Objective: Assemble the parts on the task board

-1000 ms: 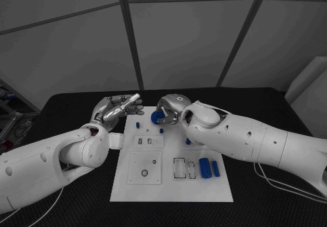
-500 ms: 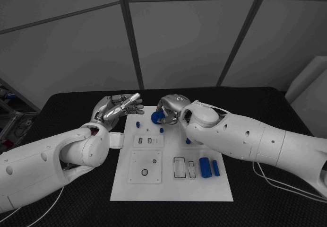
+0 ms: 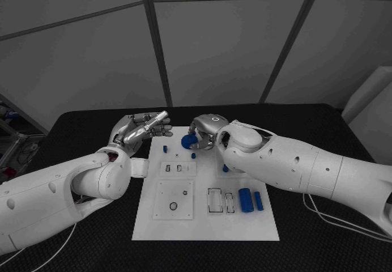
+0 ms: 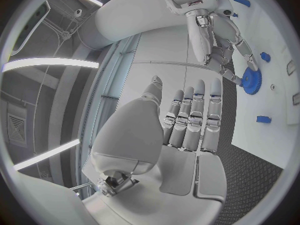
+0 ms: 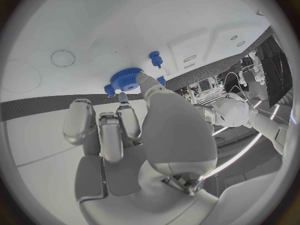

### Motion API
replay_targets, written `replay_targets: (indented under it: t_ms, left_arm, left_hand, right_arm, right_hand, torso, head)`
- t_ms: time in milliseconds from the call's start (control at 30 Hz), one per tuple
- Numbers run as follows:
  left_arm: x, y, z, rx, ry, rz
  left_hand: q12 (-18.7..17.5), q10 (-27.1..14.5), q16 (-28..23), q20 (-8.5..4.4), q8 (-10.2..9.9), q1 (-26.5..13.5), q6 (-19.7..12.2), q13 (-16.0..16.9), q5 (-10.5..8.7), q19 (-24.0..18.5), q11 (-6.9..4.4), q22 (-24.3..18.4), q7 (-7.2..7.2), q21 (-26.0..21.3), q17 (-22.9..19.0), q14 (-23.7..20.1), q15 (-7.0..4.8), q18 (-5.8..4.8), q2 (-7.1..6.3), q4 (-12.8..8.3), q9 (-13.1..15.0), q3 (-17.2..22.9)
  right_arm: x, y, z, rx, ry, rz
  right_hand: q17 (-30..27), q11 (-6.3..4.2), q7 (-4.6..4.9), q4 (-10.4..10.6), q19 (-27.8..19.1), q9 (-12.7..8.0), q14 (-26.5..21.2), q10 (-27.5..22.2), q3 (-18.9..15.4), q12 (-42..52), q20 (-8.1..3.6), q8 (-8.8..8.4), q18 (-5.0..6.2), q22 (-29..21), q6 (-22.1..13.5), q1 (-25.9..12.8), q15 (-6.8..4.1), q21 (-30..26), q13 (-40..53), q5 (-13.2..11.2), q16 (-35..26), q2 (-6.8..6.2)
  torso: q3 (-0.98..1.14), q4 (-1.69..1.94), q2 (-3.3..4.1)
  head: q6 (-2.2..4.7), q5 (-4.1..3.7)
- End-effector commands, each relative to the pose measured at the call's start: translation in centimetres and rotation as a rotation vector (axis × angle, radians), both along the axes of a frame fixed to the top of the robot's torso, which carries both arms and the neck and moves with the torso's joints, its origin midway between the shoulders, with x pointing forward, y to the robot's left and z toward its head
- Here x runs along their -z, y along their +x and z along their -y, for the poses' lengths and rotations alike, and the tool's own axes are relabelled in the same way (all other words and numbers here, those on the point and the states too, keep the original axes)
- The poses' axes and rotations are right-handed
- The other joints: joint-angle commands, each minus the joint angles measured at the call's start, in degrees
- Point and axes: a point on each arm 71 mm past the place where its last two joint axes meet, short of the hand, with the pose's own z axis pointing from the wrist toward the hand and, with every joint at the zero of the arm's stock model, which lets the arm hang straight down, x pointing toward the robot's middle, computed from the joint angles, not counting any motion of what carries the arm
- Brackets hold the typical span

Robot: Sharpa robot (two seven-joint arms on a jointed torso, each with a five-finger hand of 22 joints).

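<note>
Task board (image 3: 206, 218) lies white on the black table (image 3: 318, 238), and nearest us 2 blue bars (image 3: 251, 200) rest side by side at its right edge, beside clear rectangular slots. Further up, small blue pegs (image 3: 165, 149) stand in the board. At the far end the right hand (image 3: 201, 137) pinches a blue gear (image 3: 188, 140) between thumb and fingers (image 5: 125, 117), right at the board's surface. The left hand (image 3: 140, 130) hangs raised just off the board's far left corner, fingers straight, together, holding nothing.
</note>
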Motion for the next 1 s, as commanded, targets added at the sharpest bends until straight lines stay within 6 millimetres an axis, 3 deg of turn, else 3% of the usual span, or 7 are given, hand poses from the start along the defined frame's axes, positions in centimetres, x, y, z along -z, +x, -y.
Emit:
replay_targets:
  t_ms: [33, 233, 467, 600, 833, 933, 1000]
  left_arm:
    - [-0.2, 0.0, 0.1, 0.007, 0.0, 0.014]
    - [-0.2, 0.0, 0.0, 0.006, 0.001, 0.014]
    - [-0.2, 0.1, -0.4, -0.001, 0.004, 0.013]
    - [-0.1, 0.2, -0.6, -0.008, 0.007, 0.014]
    - [0.0, 0.3, -0.8, -0.012, 0.008, 0.013]
    - [0.0, 0.3, -0.8, -0.011, 0.008, 0.013]
    - [0.0, 0.3, -0.8, -0.009, 0.007, 0.014]
  left_hand:
    - [-0.13, -0.36, -0.28, 0.02, -0.15, -0.01, -0.08, -0.04, -0.32, -0.21, -0.05, 0.05, 0.14, 0.4, 0.05, -0.12, 0.15, 2.75, 0.71, -0.36, -0.04, -0.05]
    - [-0.13, -0.38, -0.29, 0.03, -0.14, 0.01, -0.08, -0.03, -0.32, -0.24, -0.05, 0.06, 0.14, 0.42, 0.06, -0.13, 0.15, 2.75, 0.73, -0.39, -0.04, -0.04]
    - [-0.13, -0.38, -0.29, 0.03, -0.14, 0.01, -0.08, -0.03, -0.32, -0.24, -0.05, 0.06, 0.14, 0.42, 0.06, -0.13, 0.15, 2.75, 0.73, -0.39, -0.04, -0.04]
    - [-0.13, -0.4, -0.31, 0.03, -0.14, 0.02, -0.09, -0.03, -0.32, -0.27, -0.04, 0.07, 0.15, 0.44, 0.07, -0.14, 0.15, 2.75, 0.74, -0.42, -0.04, -0.03]
    - [-0.13, -0.4, -0.31, 0.03, -0.14, 0.02, -0.09, -0.03, -0.32, -0.27, -0.04, 0.07, 0.15, 0.44, 0.07, -0.14, 0.15, 2.75, 0.74, -0.42, -0.04, -0.03]
    - [-0.13, -0.41, -0.32, 0.04, -0.14, 0.04, -0.09, -0.03, -0.32, -0.29, -0.04, 0.08, 0.15, 0.45, 0.07, -0.14, 0.16, 2.75, 0.75, -0.44, -0.04, -0.02]
    - [-0.13, -0.41, -0.33, 0.04, -0.14, 0.05, -0.09, -0.03, -0.32, -0.3, -0.04, 0.08, 0.15, 0.46, 0.07, -0.14, 0.16, 2.75, 0.75, -0.46, -0.04, -0.02]
  right_arm:
    - [0.0, 0.0, 0.0, 0.001, -0.015, -0.011]
    - [-0.2, -0.1, 0.5, 0.01, 0.019, -0.004]
    - [-1.8, -1.0, 2.2, -0.005, 0.209, 0.102]
    - [-2.5, -1.6, 4.1, -0.005, 0.295, 0.124]
    - [-2.5, -2.3, 8.6, 0.001, 0.321, 0.045]
    - [-2.4, -2.6, 11.3, -0.018, 0.333, 0.002]
    - [-2.4, -2.8, 13.0, -0.023, 0.349, -0.019]
  right_hand:
    - [11.9, 0.42, 0.1, 1.09, -0.01, 0.13, 5.23, 0.04, -0.35, 0.04, 0.66, -0.33, -0.43, -0.02, -0.08, -1.05, 0.47, -0.23, 0.16, -0.3, 0.0, -0.31]
    - [12.04, 0.5, 0.11, 5.48, 0.11, 0.29, 5.26, 0.46, -0.88, 0.71, 0.83, -0.41, -0.45, 0.21, 0.38, -4.48, 0.58, -0.1, 0.84, 2.25, 0.07, 0.4]
    - [12.52, 0.36, -0.03, 6.14, 0.46, 0.35, 5.37, 1.31, -0.75, 1.82, 0.74, -0.4, -0.55, 0.75, 0.92, -4.28, 0.46, 0.19, 2.02, 2.83, 0.25, 0.03]
    - [12.48, 0.57, 0.24, 6.56, 0.34, 0.07, 5.36, 1.16, -0.85, 1.69, 0.8, -0.77, -0.53, 0.59, -0.31, -3.75, 0.6, 0.12, 1.89, 3.04, 0.23, -0.68]
    - [11.97, 0.56, 0.21, 6.36, -0.06, 0.09, 5.23, 0.92, -0.51, 1.47, 0.89, -0.54, -0.42, 0.06, -0.41, -1.65, 0.65, -0.15, 1.7, 2.82, 0.05, -0.75]
    - [11.49, 0.19, -0.19, 4.79, -0.43, 0.46, 5.1, 1.02, 0.27, 1.63, 0.73, 0.27, -0.3, -0.43, 1.56, 1.36, 0.39, -0.41, 1.93, 1.59, -0.14, -0.47]
    - [10.99, -0.04, -0.43, 3.09, -0.81, 0.52, 4.98, 1.04, 0.63, 1.67, 0.52, 0.46, -0.19, -0.98, 2.36, 3.75, 0.15, -0.7, 2.02, 1.99, -0.33, -0.73]
  torso:
    - [0.01, -0.01, 0.02]
    - [-0.02, 0.06, 0.04]
    - [0.1, -0.25, -0.07]
    - [0.12, -0.21, -0.13]
    - [-0.01, -0.21, -0.13]
    - [0.01, -0.37, -0.16]
    - [0.06, -0.49, -0.15]
  head:
    - [0.04, -0.08]
    - [0.08, -0.13]
    - [0.19, 0.04]
    - [0.28, 0.06]
    - [0.57, -0.23]
    - [0.65, -0.27]
    - [0.75, -0.5]
